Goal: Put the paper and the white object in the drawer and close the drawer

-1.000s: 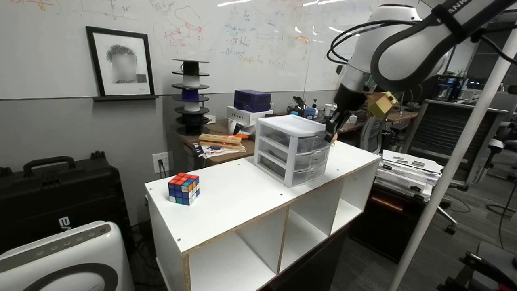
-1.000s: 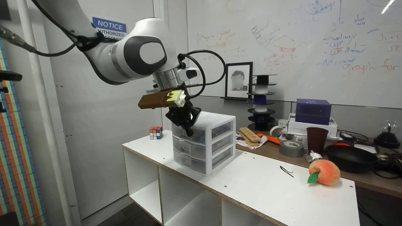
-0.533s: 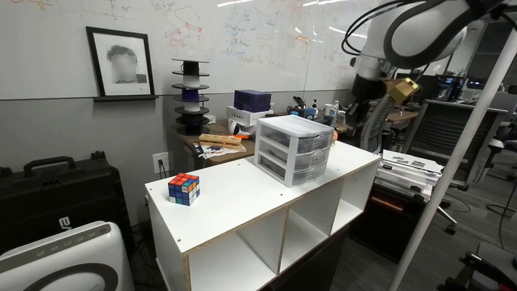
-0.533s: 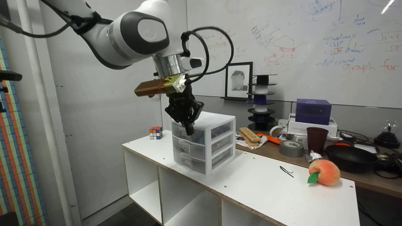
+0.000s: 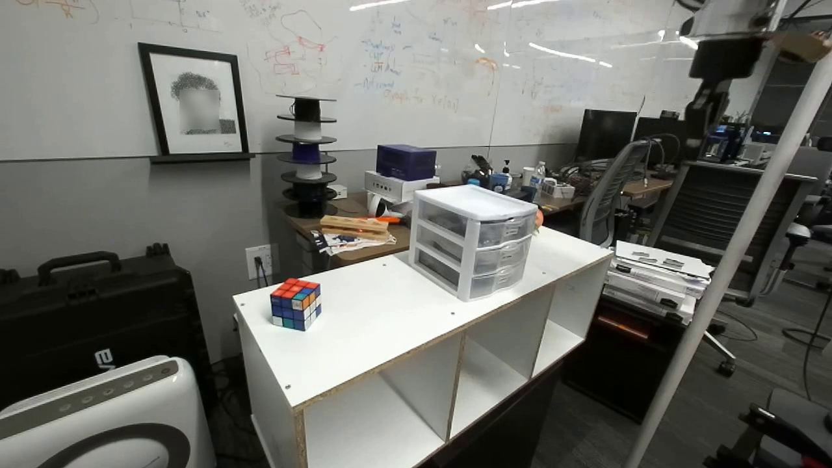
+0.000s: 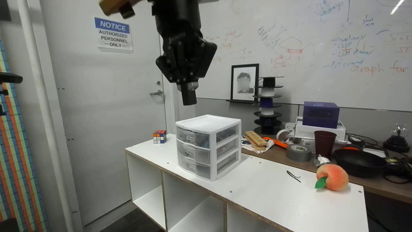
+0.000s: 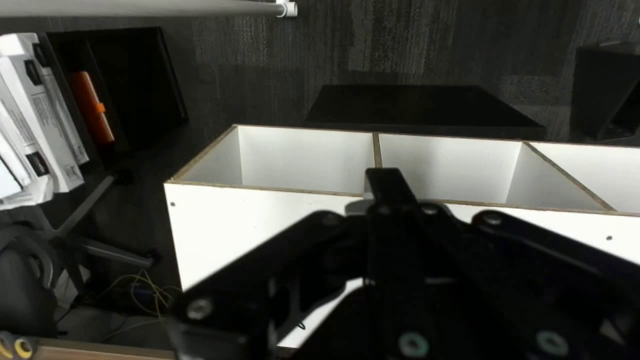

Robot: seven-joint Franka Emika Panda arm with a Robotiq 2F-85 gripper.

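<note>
Your black two-finger tool [image 6: 189,97] is clenched, up high, well apart from the small white-framed chest [image 6: 213,153]. Its three translucent plastic drawers [image 6: 198,155]: all closed, atop the white open-cubby shelf unit [image 6: 273,191].

The gripper [image 6: 189,101] points down, slightly tilted, in both exterior views. Its fingers [image 7: 389,187] are pressed together. Just above them, the linkage [image 6: 205,59] flares to both sides; higher sits the black base [image 6: 176,17], then, in an exterior view, the pale wrist [image 5: 728,18], cut off at the upper edge.
</note>
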